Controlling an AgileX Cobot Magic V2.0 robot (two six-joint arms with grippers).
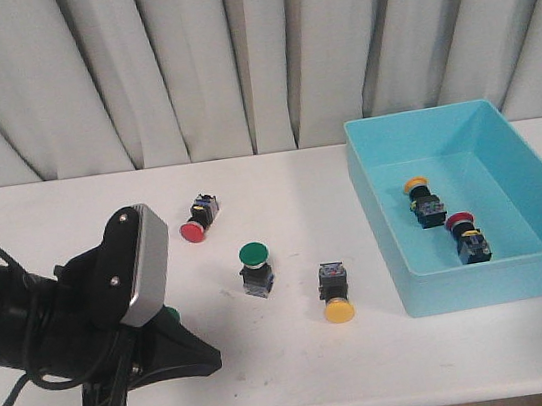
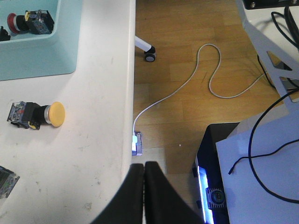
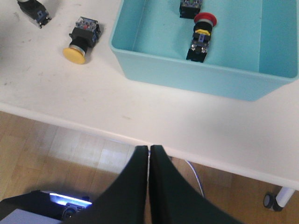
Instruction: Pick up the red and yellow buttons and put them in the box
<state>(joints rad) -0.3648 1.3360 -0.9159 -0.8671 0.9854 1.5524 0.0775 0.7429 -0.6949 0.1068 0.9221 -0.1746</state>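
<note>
A red button (image 1: 197, 223) and a yellow button (image 1: 335, 295) lie on their sides on the white table, left of the light-blue box (image 1: 504, 281). Inside the box lie a yellow button (image 1: 421, 197) and a red button (image 1: 466, 234). My left gripper (image 1: 215, 357) is shut and empty at the table's front edge (image 2: 144, 164), with the loose yellow button (image 2: 39, 114) well away from it. My right gripper (image 3: 149, 148) is shut and empty, off the front edge before the box (image 3: 196, 77). The loose yellow button (image 3: 81, 41) and the boxed red button (image 3: 202, 35) also show in the right wrist view.
A green-capped button (image 1: 255, 266) stands upright between the two loose buttons. Another green cap (image 1: 170, 313) peeks from behind the left arm (image 1: 94, 309). Grey curtains hang behind the table. Wooden floor, a cable (image 2: 205, 70) and a dark base show past the table edge.
</note>
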